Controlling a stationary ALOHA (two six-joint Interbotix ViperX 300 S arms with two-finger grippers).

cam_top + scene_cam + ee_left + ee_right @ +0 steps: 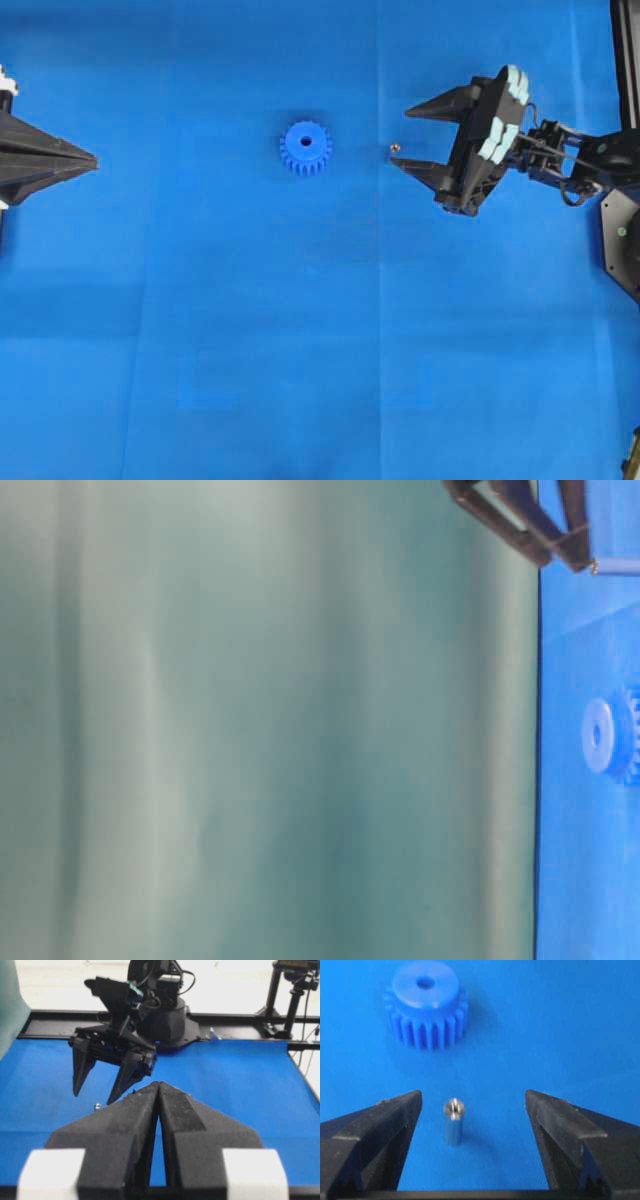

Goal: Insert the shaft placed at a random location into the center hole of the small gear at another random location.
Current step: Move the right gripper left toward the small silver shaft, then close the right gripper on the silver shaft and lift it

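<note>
Standing upright on the blue-covered worktop (300, 350), the tiny silvery-grey metal shaft (453, 1121) sits between the two black fingers of the right hand (473, 1105), touched by neither. That hand's jaws are spread wide, one finger (395, 1115) on each side of the pin with clear blue cloth showing in both gaps. From overhead the shaft (394, 149) is a shiny dot just beyond the tip of the nearer finger of the right hand (410, 135), which reaches in from the right edge of the worktop.

The small bright-blue plastic toothed gear (305, 148) lies flat near the middle of the worktop, well apart from the shaft and toward the left edge from it. Its dark round center hole (305, 140) in the raised hub faces up and holds nothing.

The left hand (92, 158) rests at the left edge, its black fingers (180, 1125) pressed together and gripping nothing.
</note>
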